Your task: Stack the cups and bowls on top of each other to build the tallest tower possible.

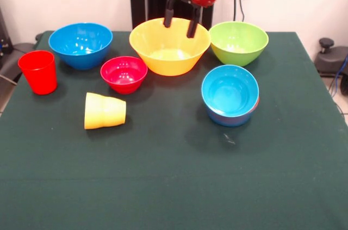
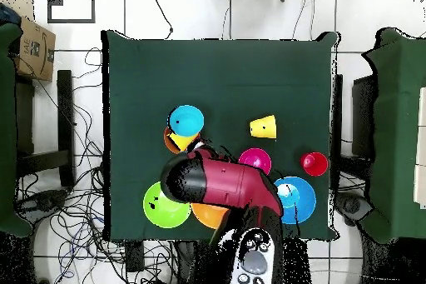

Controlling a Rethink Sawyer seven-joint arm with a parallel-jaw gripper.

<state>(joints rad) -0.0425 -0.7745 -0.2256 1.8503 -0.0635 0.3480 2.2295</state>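
The counter [image 1: 174,186] is covered in dark green cloth, and the things are spread over its far half in the front view. The red arm [image 2: 225,185] is seen from overhead reaching out from the base over the far row of bowls.

The yellow bowl [image 1: 169,46], the largest, is set upright at the far middle. Directly above it the end effector [image 1: 179,23] is held, its two dark fingers [image 1: 168,15] spread apart with nothing between them, their tips well above the bowl's rim.

Just right of the yellow bowl the green bowl [image 1: 238,42] is placed upright, nearly touching it. The blue bowl [image 1: 80,44] is found at the far left, well apart from the yellow one.

The tower [image 1: 230,95] is seen right of centre, nearer than the green bowl: a light-blue bowl tilted toward the camera, nested in a darker blue one, with a sliver of orange-red showing at its right edge. More nested pieces cannot be told.

The crimson bowl [image 1: 124,74] is set upright between the blue and yellow bowls, a little nearer.

The yellow cup [image 1: 105,111] is laid on its side near the crimson bowl, mouth to the left. The red cup [image 1: 38,72] is stood upright at the left edge.
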